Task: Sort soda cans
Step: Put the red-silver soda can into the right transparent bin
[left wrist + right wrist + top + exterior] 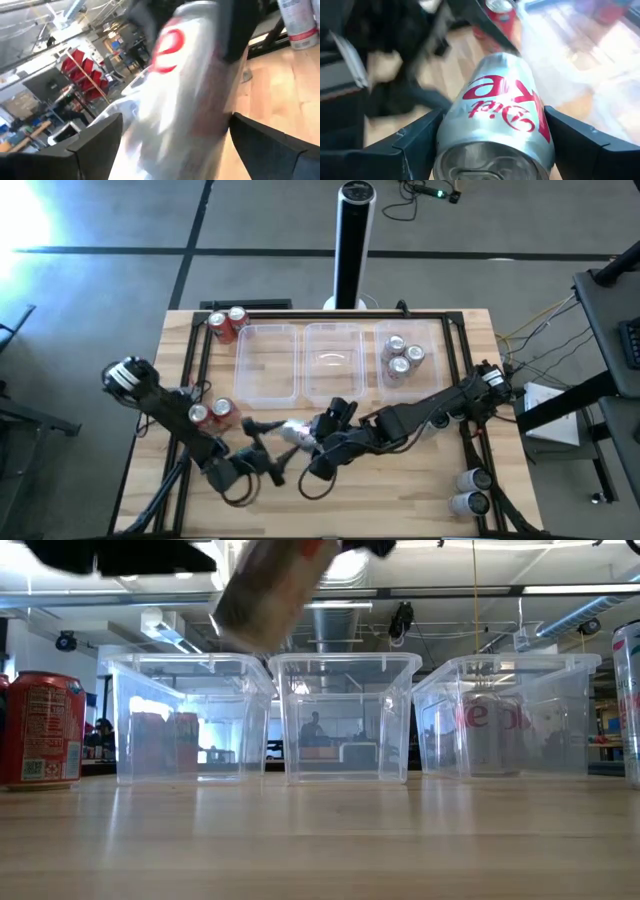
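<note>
A silver soda can (294, 434) with red lettering hangs tilted above the table's near middle, and my right gripper (308, 444) is shut on it. The low view shows this can (265, 595) high above the tabletop. My left gripper (257, 438) stands open just to the can's left. In the left wrist view the can (185, 90) fills the space between its two fingers. Three silver cans (402, 356) stand in the right clear tub (432, 340). Two red cans (226, 321) stand at the far left and two red cans (211, 413) beside my left arm. My right gripper pinches the silver can's round side wall (451, 125) between its two fingers, one on each side. The fingers lie along the can, whose silver top end (485, 162) faces the wrist. The can is tilted and lifted clear of the table. My left gripper has a finger (95, 137) on either side of the can; whether they touch it, I cannot tell.
The left tub (268, 362) and the middle tub (332, 358) stand in a row with the right one along the table's far half. Two silver cans (470, 490) stand at the near right corner. A black-and-white post (354, 240) rises behind the table.
</note>
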Motion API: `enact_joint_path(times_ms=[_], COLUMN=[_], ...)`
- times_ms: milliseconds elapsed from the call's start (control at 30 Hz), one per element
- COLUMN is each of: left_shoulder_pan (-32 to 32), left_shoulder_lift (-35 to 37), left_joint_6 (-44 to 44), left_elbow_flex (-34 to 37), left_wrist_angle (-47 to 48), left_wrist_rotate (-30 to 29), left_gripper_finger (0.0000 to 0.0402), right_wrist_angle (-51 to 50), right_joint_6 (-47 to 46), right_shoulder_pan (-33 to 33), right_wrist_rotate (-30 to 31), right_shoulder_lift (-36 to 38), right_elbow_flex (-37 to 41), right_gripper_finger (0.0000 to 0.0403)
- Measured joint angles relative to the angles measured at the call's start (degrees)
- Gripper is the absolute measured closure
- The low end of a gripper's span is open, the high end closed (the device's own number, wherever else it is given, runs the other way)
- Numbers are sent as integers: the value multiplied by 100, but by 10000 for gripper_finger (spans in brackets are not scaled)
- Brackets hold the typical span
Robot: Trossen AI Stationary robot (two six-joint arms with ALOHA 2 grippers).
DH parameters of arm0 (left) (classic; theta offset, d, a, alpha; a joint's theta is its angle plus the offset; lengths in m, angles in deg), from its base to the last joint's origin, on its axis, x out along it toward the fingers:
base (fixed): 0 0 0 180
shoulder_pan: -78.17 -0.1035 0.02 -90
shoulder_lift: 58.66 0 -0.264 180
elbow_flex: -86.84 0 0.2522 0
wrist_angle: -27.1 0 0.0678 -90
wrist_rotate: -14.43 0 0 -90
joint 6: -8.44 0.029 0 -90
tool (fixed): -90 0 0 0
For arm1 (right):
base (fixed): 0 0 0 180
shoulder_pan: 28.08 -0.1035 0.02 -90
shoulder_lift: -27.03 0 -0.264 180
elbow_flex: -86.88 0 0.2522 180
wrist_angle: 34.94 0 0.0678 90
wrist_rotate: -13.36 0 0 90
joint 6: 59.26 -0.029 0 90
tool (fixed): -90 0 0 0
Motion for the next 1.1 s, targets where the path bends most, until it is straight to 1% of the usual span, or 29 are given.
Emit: enact_joint_path(times_ms=[67, 133, 200, 300, 333, 367, 467, 567, 667, 733, 767, 867, 967, 1100], left_shoulder_pan=[74, 128, 155, 155, 152, 153, 155, 153, 149, 132, 128, 120, 120, 122], left_shoulder_lift=[272, 458, 605, 777, 795, 803, 827, 848, 943, 972, 972, 926, 863, 816], left_joint_6=[-251, -521, -1004, -1703, -1869, -2002, -2263, -2496, -2335, -1984, -1814, -1623, -1641, -1794], left_elbow_flex=[374, 701, 1021, 1398, 1500, 1578, 1725, 1755, 1659, 1541, 1489, 1331, 1247, 1292], left_wrist_angle=[-1, -4, 5, -1, 2, 5, -5, -5, -4, -42, -31, 7, 158, 152], left_wrist_rotate=[-76, 88, 439, 1169, 1350, 1457, 1479, 1578, 2113, 2526, 2613, 2651, 2654, 2653], left_gripper_finger=[59, 59, 59, 59, 59, 59, 59, 59, 59, 59, 59, 59, 59, 59], right_wrist_angle=[-252, -414, -649, -1216, -1309, -1350, -1390, -1516, -1769, -2016, -2109, -2313, -2638, -3152], right_joint_6=[-35, -129, -267, -628, -758, -881, -976, -958, -807, -642, -442, -66, 2, -9], right_shoulder_pan=[79, 156, 246, 378, 418, 456, 520, 697, 966, 1060, 1081, 1053, 1040, 1039], right_wrist_rotate=[-62, -167, -236, -200, -283, -453, -901, -1490, -2163, -2216, -2265, -2599, -3003, -2801], right_shoulder_lift=[11, -15, -24, 9, 7, -4, -32, -29, -17, -21, -21, 8, 107, 488], right_elbow_flex=[32, 72, 91, 200, 265, 361, 647, 691, 691, 699, 699, 697, 657, 371], right_gripper_finger=[99, 99, 99, 99, 99, 99, 99, 99, 99, 99, 99, 99, 99, 99])
